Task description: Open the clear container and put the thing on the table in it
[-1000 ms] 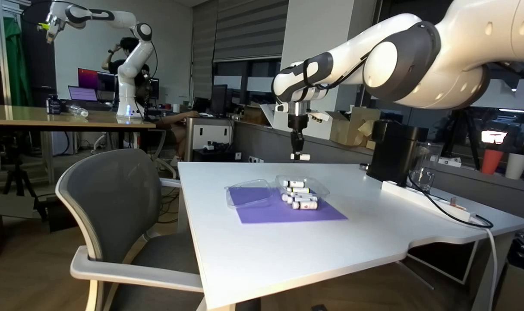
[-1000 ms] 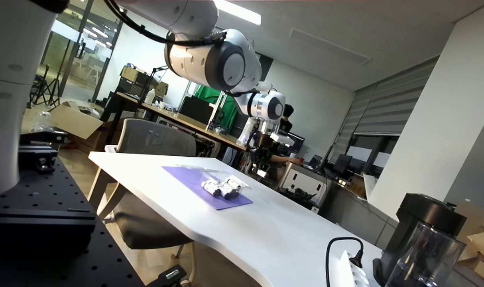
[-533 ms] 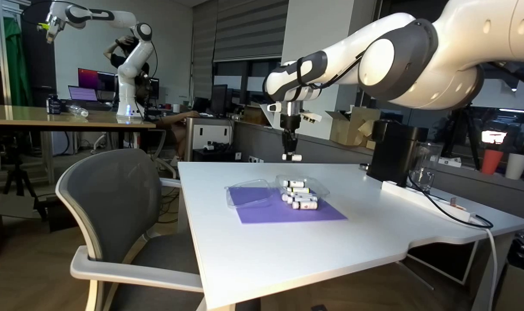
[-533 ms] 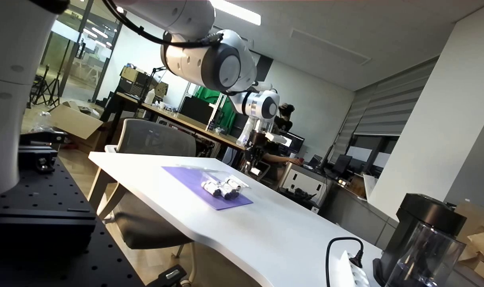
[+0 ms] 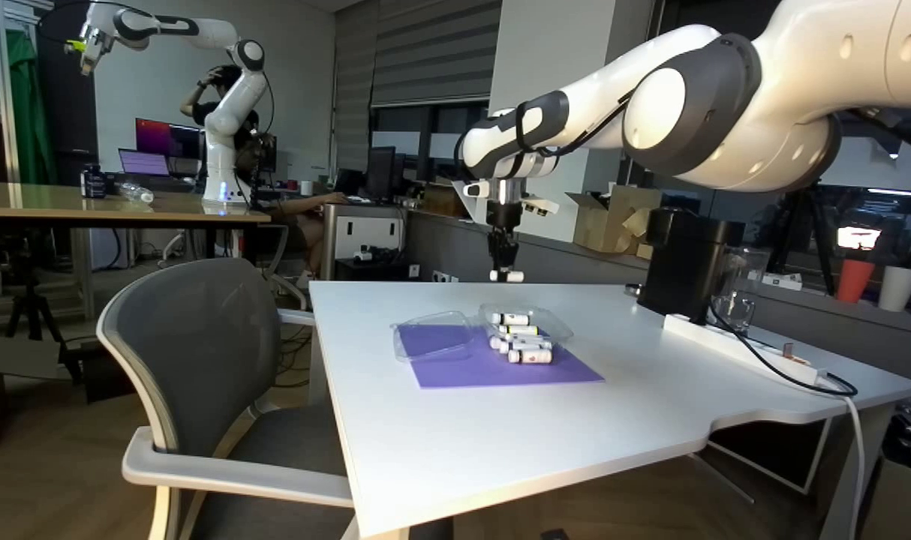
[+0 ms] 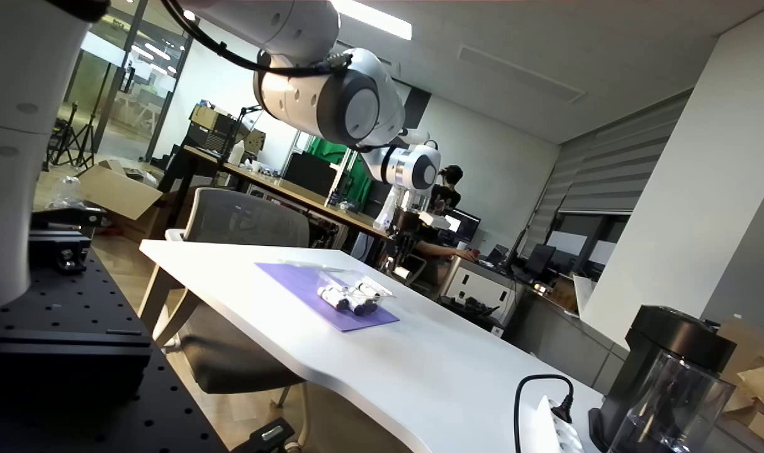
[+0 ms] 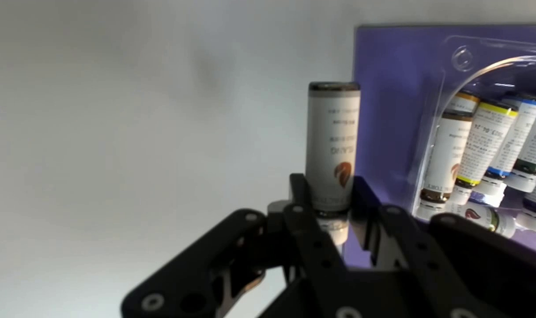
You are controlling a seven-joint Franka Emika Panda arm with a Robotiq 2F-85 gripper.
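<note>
My gripper [image 5: 505,268] is shut on a small white-labelled bottle [image 7: 332,132] with a dark base and white cap. The bottle lies level between the fingertips, above the table [image 5: 440,442]. The gripper also shows in an exterior view [image 6: 396,264] and in the wrist view [image 7: 327,190]. The clear container [image 5: 563,330] stands open on the purple mat, its see-through lid [image 5: 433,337] spread to one side. Several similar bottles [image 5: 530,357] lie in it. In the wrist view, the container [image 7: 432,104] is right of the held bottle, apart from it and partly cut off.
The purple mat [image 5: 455,375] lies under the container and lid. A black appliance with a clear jug [image 5: 677,262] and a white power strip [image 5: 748,352] with a black cable stand on the table's right side. A grey chair [image 5: 200,360] stands by the left edge.
My gripper has moved left in both exterior views, carrying the bottle, and has sunk very slightly in the last half second. The container, lid and other bottles have not moved.
</note>
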